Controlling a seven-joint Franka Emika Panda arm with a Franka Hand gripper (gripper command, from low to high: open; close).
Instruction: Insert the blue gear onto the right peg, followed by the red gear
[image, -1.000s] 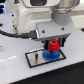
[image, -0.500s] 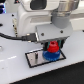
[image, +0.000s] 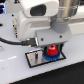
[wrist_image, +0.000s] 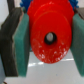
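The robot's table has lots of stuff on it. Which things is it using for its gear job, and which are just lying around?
For the job:
- red gear, gripped in the hand
- blue gear, lying under the red one
- grey plate that holds the pegs; one peg stands upright on its left part

Not lying about, but part of the robot:
- black cable to the gripper
- white part behind

Red gear (image: 50, 50) lower, nearer blue gear (image: 48, 57).
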